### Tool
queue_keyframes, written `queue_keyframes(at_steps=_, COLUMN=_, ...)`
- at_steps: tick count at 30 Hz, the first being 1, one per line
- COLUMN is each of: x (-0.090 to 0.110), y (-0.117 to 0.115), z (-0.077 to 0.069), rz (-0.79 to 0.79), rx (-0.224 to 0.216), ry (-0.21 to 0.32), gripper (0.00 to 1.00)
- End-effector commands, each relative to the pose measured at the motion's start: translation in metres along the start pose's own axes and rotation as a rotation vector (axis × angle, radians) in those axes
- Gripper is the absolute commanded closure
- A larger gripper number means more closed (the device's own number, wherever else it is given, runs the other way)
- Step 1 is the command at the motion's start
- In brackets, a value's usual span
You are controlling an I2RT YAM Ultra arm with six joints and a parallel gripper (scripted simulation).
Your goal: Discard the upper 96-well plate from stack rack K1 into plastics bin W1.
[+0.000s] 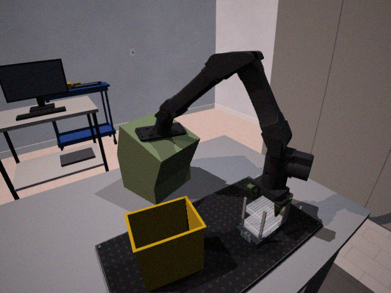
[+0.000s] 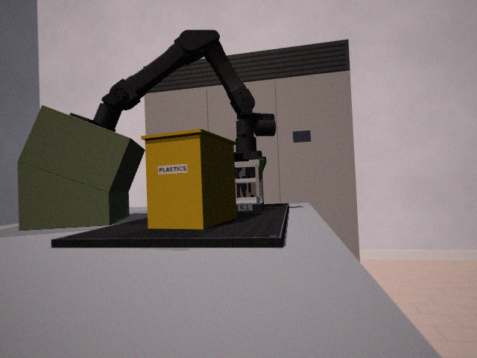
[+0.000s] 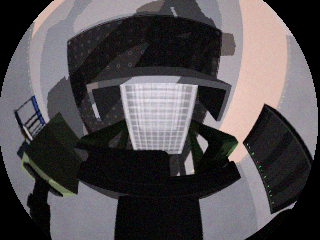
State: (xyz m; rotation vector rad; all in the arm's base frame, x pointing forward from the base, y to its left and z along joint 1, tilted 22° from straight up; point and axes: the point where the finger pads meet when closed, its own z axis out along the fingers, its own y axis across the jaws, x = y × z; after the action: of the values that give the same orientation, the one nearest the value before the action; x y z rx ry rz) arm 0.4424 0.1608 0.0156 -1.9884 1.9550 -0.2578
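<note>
The stack rack K1 (image 1: 261,225) stands on the black mat at the right, with thin upright posts; it also shows in the exterior view (image 2: 248,189). The lower white 96-well plate (image 1: 264,225) sits low in the rack. The upper plate (image 1: 259,204) is raised above it, near the tops of the posts. My gripper (image 1: 267,198) points straight down and is shut on the upper plate, with a green finger on each side. The wrist view shows a white well grid (image 3: 160,114); I cannot tell which plate it is. The yellow plastics bin W1 (image 1: 165,239) stands upright to the left of the rack.
The bin (image 2: 188,179) hides part of the rack in the exterior view. The arm's base sits on a big green block (image 1: 156,157) behind the bin. The black mat (image 1: 220,227) reaches close to the table's right edge. A desk with a monitor stands far off at the left.
</note>
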Motion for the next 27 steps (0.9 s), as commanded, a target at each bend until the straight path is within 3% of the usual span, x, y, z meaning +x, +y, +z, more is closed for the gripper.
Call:
queue_keyframes(at_steps=1, x=-0.003, y=-0.004, z=-0.012, rz=0.002, rx=0.014, ry=-0.013, gripper=1.00)
queue_keyframes(at_steps=27, x=-0.003, y=-0.004, z=-0.052, rz=0.002, rx=0.014, ry=-0.013, gripper=1.00)
